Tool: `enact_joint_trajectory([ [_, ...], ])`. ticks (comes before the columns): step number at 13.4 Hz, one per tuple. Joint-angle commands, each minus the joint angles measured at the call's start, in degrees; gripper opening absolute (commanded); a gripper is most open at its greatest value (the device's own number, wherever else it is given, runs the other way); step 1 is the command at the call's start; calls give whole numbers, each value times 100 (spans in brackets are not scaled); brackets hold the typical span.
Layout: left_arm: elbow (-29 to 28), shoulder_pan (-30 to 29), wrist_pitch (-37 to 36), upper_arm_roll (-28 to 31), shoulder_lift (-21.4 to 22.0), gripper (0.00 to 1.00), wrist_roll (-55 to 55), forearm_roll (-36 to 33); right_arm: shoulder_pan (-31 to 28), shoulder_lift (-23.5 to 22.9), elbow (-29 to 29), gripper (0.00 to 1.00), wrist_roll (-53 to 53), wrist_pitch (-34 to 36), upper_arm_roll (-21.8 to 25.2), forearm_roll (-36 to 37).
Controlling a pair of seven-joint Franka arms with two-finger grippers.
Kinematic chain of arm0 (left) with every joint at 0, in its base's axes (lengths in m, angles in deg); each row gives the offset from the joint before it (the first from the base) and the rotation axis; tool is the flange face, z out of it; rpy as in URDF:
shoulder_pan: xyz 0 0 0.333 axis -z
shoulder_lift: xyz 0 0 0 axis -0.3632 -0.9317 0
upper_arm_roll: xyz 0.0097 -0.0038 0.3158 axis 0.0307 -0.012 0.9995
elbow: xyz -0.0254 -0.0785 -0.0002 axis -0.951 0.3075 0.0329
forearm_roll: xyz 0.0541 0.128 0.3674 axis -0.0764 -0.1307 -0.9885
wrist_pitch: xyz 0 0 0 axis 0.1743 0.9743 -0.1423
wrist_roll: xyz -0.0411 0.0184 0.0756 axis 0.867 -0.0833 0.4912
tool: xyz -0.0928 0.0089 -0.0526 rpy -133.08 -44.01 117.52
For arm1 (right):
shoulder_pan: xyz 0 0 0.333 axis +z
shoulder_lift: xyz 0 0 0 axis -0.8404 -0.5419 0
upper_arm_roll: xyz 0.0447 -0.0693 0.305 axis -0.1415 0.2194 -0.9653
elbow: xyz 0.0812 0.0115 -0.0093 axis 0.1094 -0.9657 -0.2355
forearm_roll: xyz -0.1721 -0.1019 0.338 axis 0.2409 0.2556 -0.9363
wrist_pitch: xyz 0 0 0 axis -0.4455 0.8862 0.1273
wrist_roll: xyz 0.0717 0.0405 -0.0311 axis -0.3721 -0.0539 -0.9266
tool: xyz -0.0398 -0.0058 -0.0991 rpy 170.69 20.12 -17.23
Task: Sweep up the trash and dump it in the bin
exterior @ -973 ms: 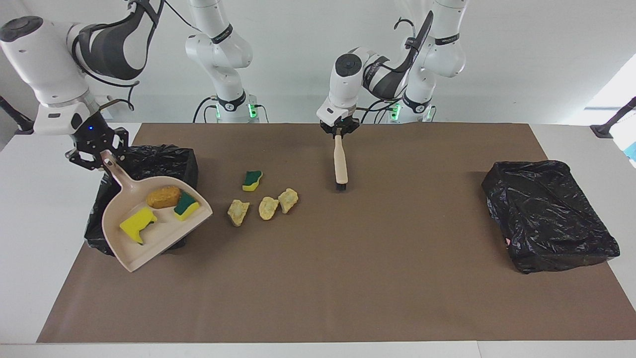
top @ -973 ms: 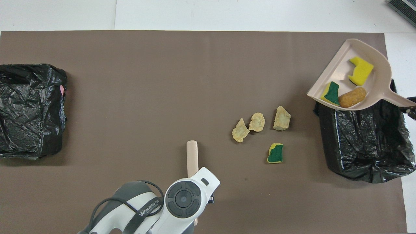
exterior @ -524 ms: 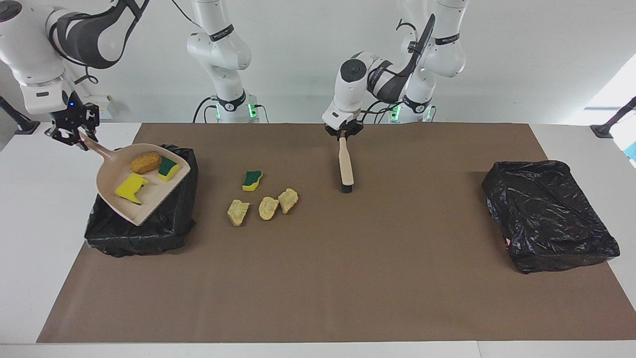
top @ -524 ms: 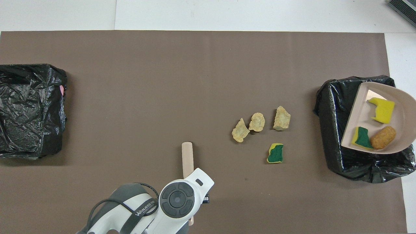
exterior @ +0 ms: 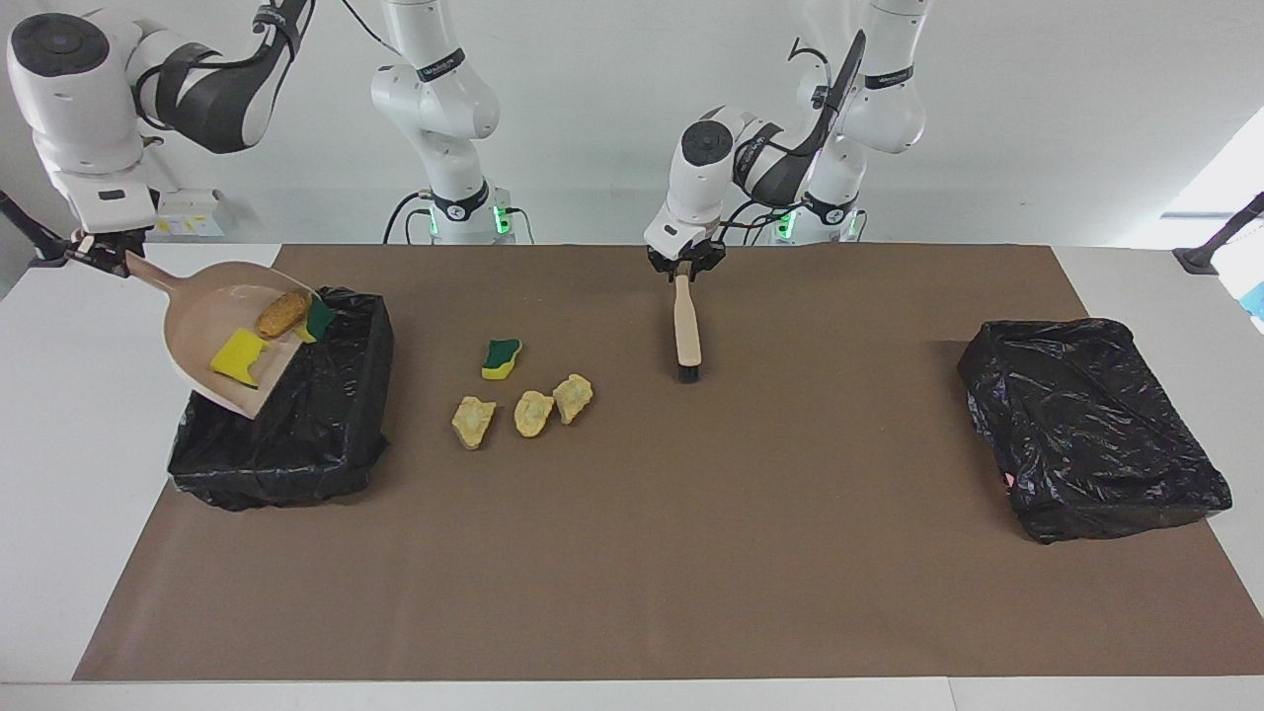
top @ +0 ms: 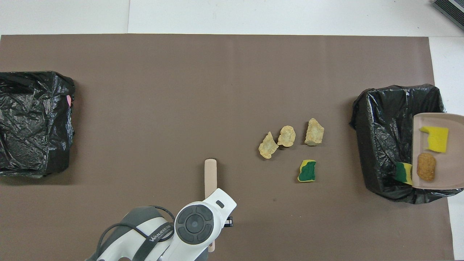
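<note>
Up at the right arm's end of the bench (exterior: 59, 474), the right gripper (exterior: 97, 259) has its fingers clamped on the handle of the dustpan (exterior: 202, 341), which is raised and tilted over the open bin (exterior: 296, 434). Three scraps ride in the pan: a yellow sponge (exterior: 237, 357), an orange-brown lump (exterior: 280, 313) and a green-and-yellow sponge (exterior: 318, 319) that is at the pan's lip, partly over the edge above the bin.

On the brown mat (exterior: 632, 553), near the bin, lie another green sponge (exterior: 502, 357) and three tan foam lumps (exterior: 533, 413) in a loose row; the sponge is nearer to the robots than the lumps.

At mid-bench the left gripper (exterior: 681, 269) is at the top of the brush (exterior: 685, 331), which lies flat on the mat. Its fingers are around the handle; whether they are gripping it or have let go I cannot tell.

A second bin (exterior: 1091, 425), covered in black plastic, sits at the left arm's end.
</note>
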Motion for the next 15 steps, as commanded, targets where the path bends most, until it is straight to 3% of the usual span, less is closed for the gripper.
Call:
enact_joint_trajectory([
  [1, -66, -12, 46, 49, 119, 100, 3, 78, 223, 105, 148, 0, -648, 85, -24, 365],
  [6, 636, -1107, -648, 93, 232, 100, -434, -1, 224, 193, 430, 0, -1258, 95, -24, 698],
  [10, 1110, -2372, -1454, 102, 785, 100, -1724, -19, 206, 482, 430, 0, -1197, 59, -15, 752],
  [13, 1778, -3269, -2343, 93, 778, 100, -2753, -308, 232, 500, 404, 0, -723, 112, -42, 35],
  [15, 1920, -3858, -2538, 93, 786, 100, -3710, -388, 372, 544, 369, 0, -330, 461, -94, -625],
])
